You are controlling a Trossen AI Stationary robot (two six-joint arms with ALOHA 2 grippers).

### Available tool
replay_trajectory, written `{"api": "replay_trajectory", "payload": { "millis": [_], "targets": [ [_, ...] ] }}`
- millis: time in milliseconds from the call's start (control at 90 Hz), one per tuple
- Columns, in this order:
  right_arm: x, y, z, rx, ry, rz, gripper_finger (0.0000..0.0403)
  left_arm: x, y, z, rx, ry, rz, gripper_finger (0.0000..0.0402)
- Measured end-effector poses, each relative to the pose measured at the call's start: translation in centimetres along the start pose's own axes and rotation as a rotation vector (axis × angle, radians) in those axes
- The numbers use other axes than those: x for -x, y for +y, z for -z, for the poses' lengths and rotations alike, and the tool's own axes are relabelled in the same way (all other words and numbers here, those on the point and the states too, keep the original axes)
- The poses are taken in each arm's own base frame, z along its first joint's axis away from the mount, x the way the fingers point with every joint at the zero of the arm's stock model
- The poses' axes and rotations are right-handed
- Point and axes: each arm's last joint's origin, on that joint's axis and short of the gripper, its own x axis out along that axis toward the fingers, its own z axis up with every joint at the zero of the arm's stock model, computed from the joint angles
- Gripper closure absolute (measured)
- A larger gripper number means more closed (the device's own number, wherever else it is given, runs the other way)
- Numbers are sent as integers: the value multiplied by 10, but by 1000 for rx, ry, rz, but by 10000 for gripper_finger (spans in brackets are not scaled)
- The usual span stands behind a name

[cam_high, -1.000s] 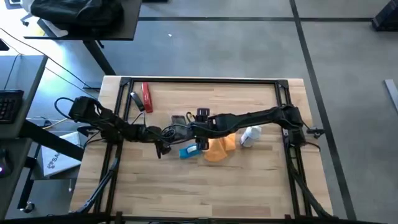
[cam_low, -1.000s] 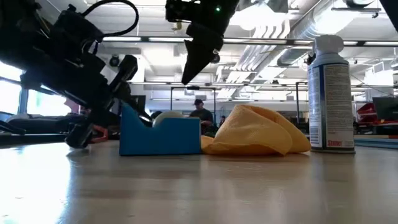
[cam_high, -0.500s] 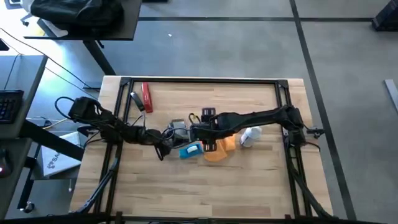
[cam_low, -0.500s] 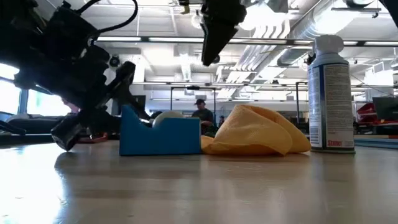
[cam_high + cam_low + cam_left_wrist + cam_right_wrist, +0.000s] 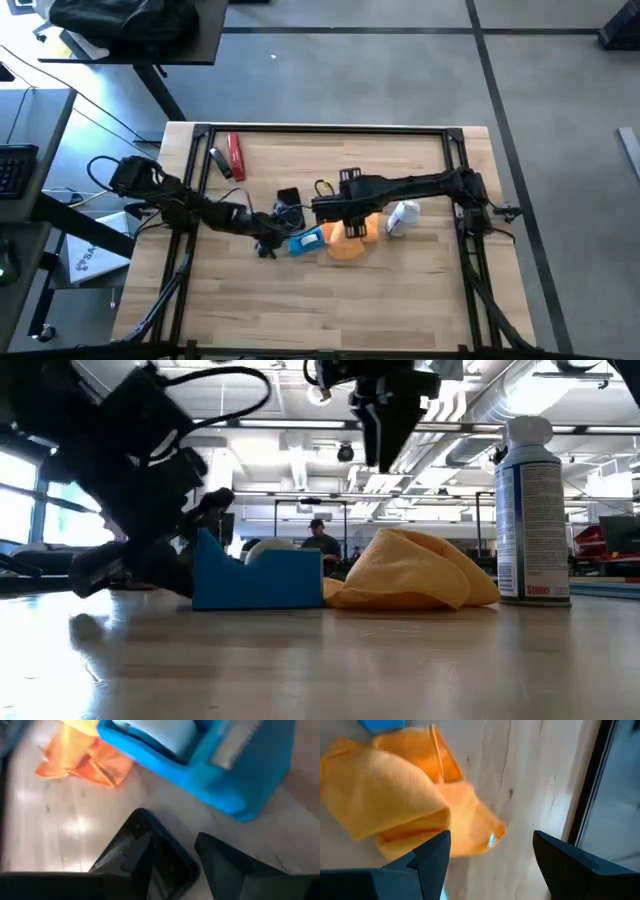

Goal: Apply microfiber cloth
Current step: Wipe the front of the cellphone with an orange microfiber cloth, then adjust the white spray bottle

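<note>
Cloth (image 5: 350, 241) lies crumpled on counter (image 5: 400, 300) between blue dispenser (image 5: 306, 242) and spray can (image 5: 402, 217). Right claw (image 5: 492, 852) hovers above it, wide open, empty. Step: approach. Next: descend, pinch a fold.

You have one microfiber cloth (image 5: 350, 243), one blue tape dispenser (image 5: 305, 242), one spray can (image 5: 402, 218). One red tool (image 5: 236, 156) too. Two arms.

The robot is two dark, near-black jointed arms built of slim tubular links with chunky blocky joints. Black cables loop loosely beside the left arm's base and along its links. The left gripper (image 5: 185, 865) has flat, angular matte-black fingers; the right gripper (image 5: 492, 857) has two wedge-shaped dark fingers.
</note>
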Motion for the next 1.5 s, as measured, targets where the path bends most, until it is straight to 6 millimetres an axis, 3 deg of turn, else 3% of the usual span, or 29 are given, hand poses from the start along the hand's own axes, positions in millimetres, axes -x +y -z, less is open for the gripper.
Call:
{"api": "replay_trajectory", "payload": {
  "millis": [144, 367, 511, 667, 800, 944, 1156, 1311, 1500],
  "targets": [
    [12, -25, 3, 0, -121, -31, 151, 4, 6, -14, 9, 65, 44, 263],
    [59, -73, 30, -64, -425, -177, 151, 33, 14, -25, 45, 103, 48, 263],
    [81, -94, 60, -105, -581, -195, 151, 59, 24, -26, 88, 122, -37, 263],
    [89, -102, 105, -208, -671, -160, 151, 89, 39, -25, 196, 64, -144, 263],
    [84, -95, 148, -347, -711, -154, 151, 114, 52, -23, 281, -29, -217, 263],
    [77, -76, 198, -488, -653, -208, 151, 136, 65, -18, 329, -104, -297, 263],
    [66, -42, 262, -644, -492, -305, 151, 151, 80, -9, 366, -122, -415, 263],
    [48, -22, 283, -658, -442, -390, 151, 151, 92, -9, 348, -160, -479, 263],
    [10, -2, 285, -624, -350, -506, 151, 146, 100, -11, 355, -211, -477, 263]
  ]
}}
